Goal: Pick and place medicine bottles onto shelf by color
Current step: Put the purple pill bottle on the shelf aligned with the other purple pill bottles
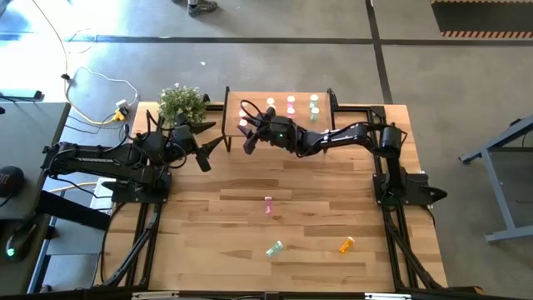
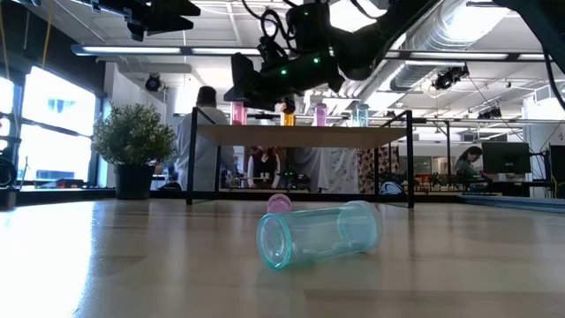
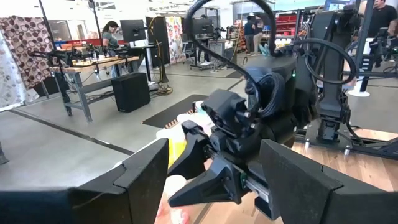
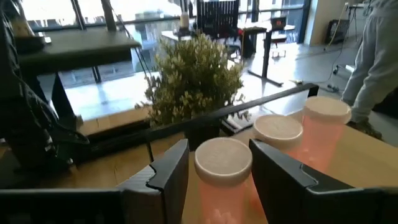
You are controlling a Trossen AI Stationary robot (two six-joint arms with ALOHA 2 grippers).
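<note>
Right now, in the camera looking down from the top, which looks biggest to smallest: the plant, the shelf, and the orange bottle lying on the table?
1. The shelf, clearly the widest.
2. The plant.
3. The orange bottle, tiny by comparison.

Right hand open, arm outstretched, left hand open, waiting

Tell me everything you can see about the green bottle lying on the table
The green bottle is a small translucent teal cylinder that looks like plastic. It lies on its side on the wooden tabletop, toward the front, away from the shelf. In the low view its near round end faces the camera. No gripper touches it; a pink bottle lies behind it.
</note>
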